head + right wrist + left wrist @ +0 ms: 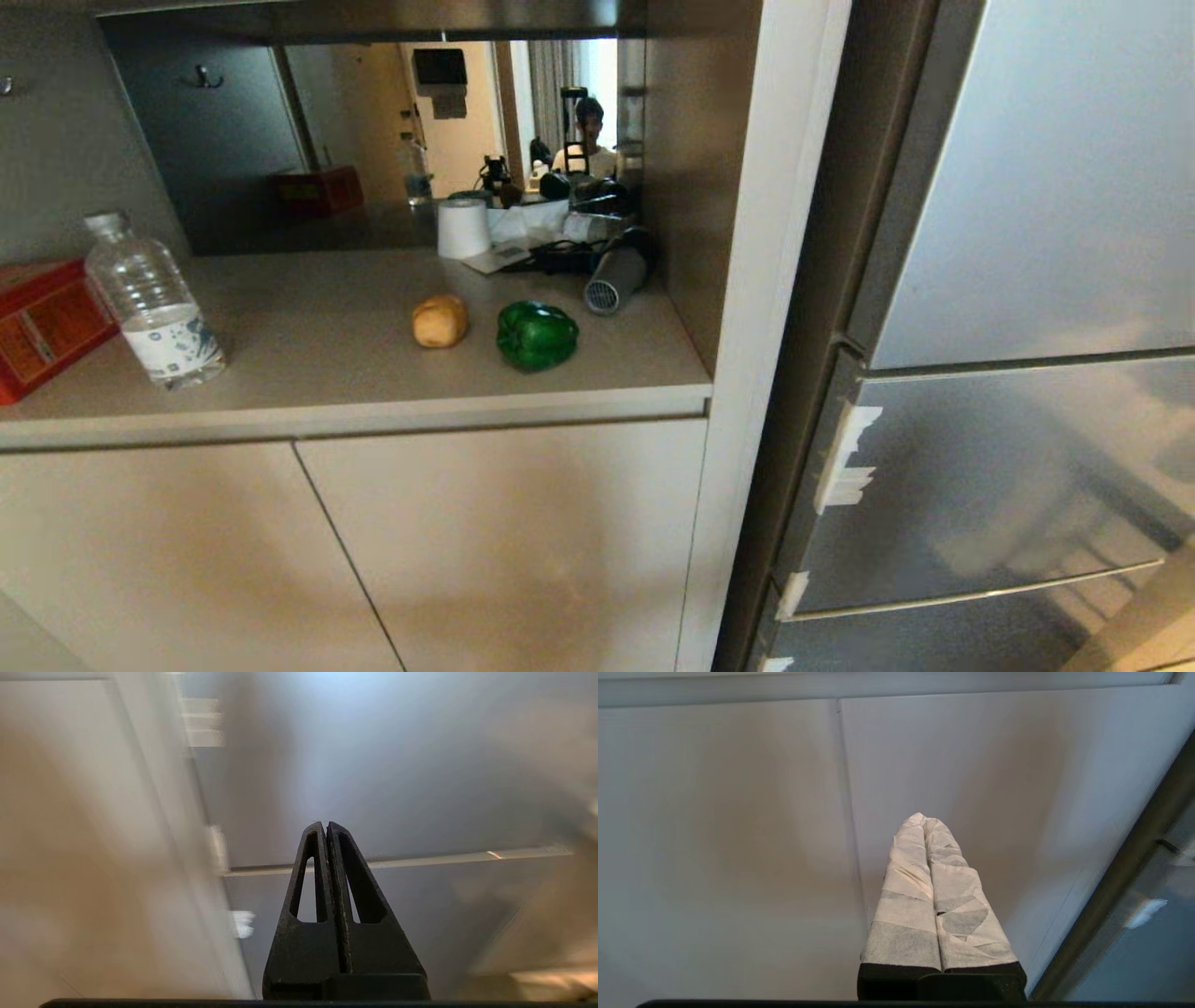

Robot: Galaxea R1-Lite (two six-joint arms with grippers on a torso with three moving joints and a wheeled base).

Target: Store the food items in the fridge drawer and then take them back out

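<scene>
- A green bell pepper (536, 334) and a tan potato (440, 320) are seen side by side, just apart, on a beige counter (327, 373); the potato lies at 9 o'clock of the pepper.
- A silver-grey fridge (1008, 373) is shown closed at 3 o'clock of the counter; its drawer is in view.
- A water bottle (154, 303) and red box (42, 322) are placed far at 9 o'clock.
- The left gripper (923, 817), tape-wrapped, is closed on nothing before cabinet doors (738, 835).
- The right gripper (325, 823) is closed and empty before the fridge.
</scene>
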